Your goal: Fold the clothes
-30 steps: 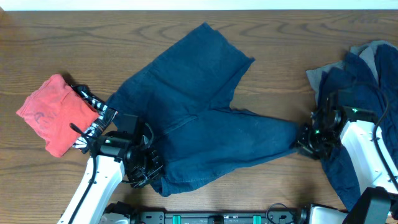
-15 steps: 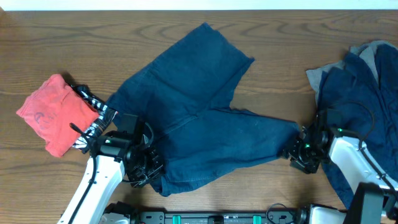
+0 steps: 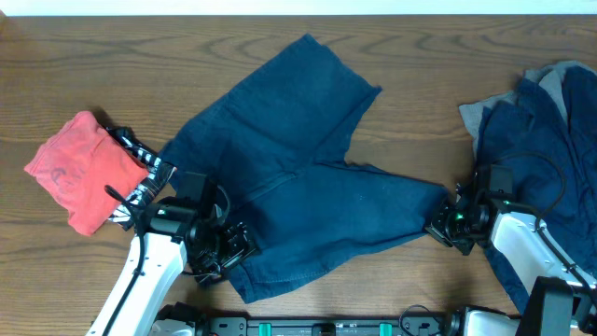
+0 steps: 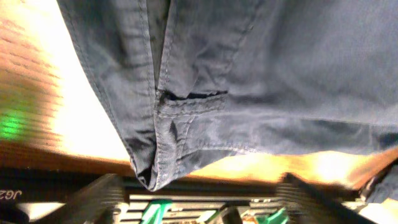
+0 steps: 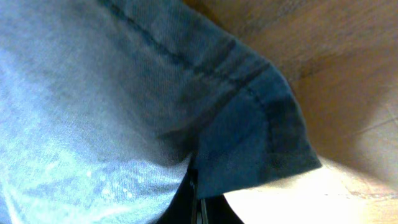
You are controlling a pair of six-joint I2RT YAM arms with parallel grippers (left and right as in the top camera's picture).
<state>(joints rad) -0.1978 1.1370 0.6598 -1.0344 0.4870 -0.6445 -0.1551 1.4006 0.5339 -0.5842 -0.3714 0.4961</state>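
Navy trouser-like clothes [image 3: 298, 177] lie spread flat across the middle of the table. My left gripper [image 3: 233, 250] stands open at their near-left waistband corner. In the left wrist view that stitched corner [image 4: 155, 168] droops just ahead of the gap, and the two fingers [image 4: 93, 198] stand wide apart without pinching it. My right gripper [image 3: 437, 227] is at the tip of the right leg. In the right wrist view its jaws [image 5: 198, 210] are shut on the hem of the navy cloth [image 5: 249, 137].
A red garment [image 3: 79, 173] and a black-and-white patterned piece [image 3: 140, 177] lie at the left, beside my left arm. A heap of navy and grey clothes [image 3: 550, 112] fills the right edge, behind my right arm. The table's front edge runs just below both grippers.
My left gripper has opened and let go of the waistband corner. My right gripper has moved left to the trouser leg's end and shut on its hem.
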